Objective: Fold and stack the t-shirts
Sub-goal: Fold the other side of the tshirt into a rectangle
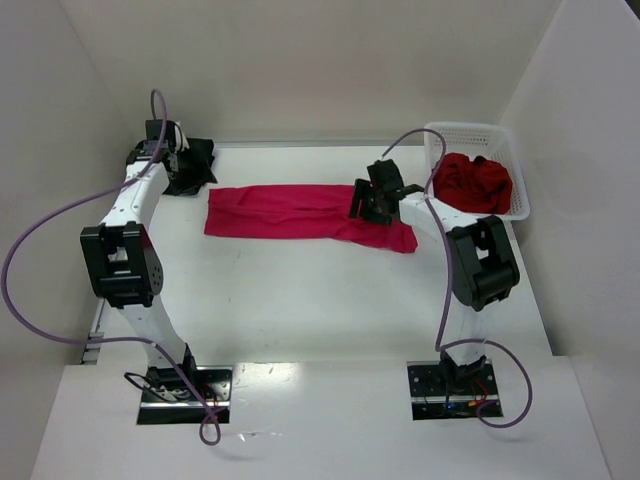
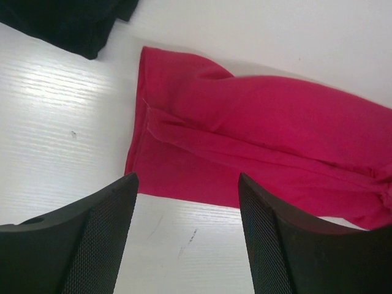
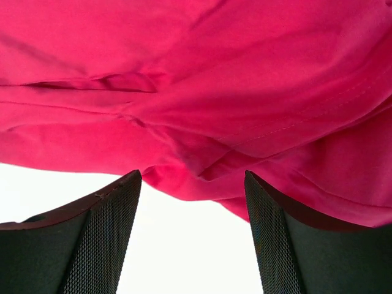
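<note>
A crimson-pink t-shirt (image 1: pixel 285 212) lies folded into a long strip across the back of the table, its right end bunched. My left gripper (image 2: pixel 187 184) is open above bare table, just short of the shirt's left end (image 2: pixel 263 141); nothing is between its fingers. In the top view the left gripper (image 1: pixel 178 158) hovers over a black t-shirt (image 1: pixel 200 176) at the far left, whose corner (image 2: pixel 67 21) also shows in the left wrist view. My right gripper (image 1: pixel 368 205) is open over the pink shirt's right end (image 3: pixel 202 79), holding nothing. Dark red t-shirts (image 1: pixel 478 180) lie crumpled in the basket.
A white lattice basket (image 1: pixel 470 128) stands at the back right against the wall. White walls close in the table at the back and on both sides. Purple cables loop from both arms.
</note>
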Robot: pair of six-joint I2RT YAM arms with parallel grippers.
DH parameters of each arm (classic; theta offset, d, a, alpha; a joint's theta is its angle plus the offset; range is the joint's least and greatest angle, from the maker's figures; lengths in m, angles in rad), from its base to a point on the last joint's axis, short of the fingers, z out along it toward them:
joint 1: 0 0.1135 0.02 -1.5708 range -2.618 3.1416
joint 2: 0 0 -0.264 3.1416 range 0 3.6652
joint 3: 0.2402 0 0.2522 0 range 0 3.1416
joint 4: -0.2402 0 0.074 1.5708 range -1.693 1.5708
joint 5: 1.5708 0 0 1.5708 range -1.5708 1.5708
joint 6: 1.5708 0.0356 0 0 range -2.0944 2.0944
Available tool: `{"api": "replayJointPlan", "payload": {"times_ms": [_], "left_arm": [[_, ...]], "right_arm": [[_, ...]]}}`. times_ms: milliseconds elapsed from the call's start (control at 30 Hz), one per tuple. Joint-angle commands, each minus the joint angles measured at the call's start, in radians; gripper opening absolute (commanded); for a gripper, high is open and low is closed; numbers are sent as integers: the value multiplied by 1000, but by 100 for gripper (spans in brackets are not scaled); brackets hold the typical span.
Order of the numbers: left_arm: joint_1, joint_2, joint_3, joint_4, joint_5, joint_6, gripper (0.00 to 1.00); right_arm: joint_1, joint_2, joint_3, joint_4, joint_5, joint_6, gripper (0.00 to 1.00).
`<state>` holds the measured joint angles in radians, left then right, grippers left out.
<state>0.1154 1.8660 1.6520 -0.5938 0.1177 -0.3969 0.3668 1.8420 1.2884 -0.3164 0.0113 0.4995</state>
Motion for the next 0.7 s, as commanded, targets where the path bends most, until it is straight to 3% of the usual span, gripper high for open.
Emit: {"api": "replayJointPlan", "payload": {"times_ms": [0, 200, 500, 567, 667], "left_arm": [[4, -48, -11, 17, 53, 10, 75], [4, -57, -21, 17, 53, 29, 76], [4, -57, -21, 17, 43, 38, 76], [4, -57, -21, 17, 43, 38, 76], [4, -57, -21, 17, 43, 38, 76]], "right_arm": [[-2, 19, -18, 26, 64, 33, 74], [-2, 68, 12, 37, 82, 33, 69], [8, 149, 65, 57, 73, 42, 41], [8, 140, 74, 57, 111, 53, 23], [8, 102, 106, 57, 144, 53, 19]]}}
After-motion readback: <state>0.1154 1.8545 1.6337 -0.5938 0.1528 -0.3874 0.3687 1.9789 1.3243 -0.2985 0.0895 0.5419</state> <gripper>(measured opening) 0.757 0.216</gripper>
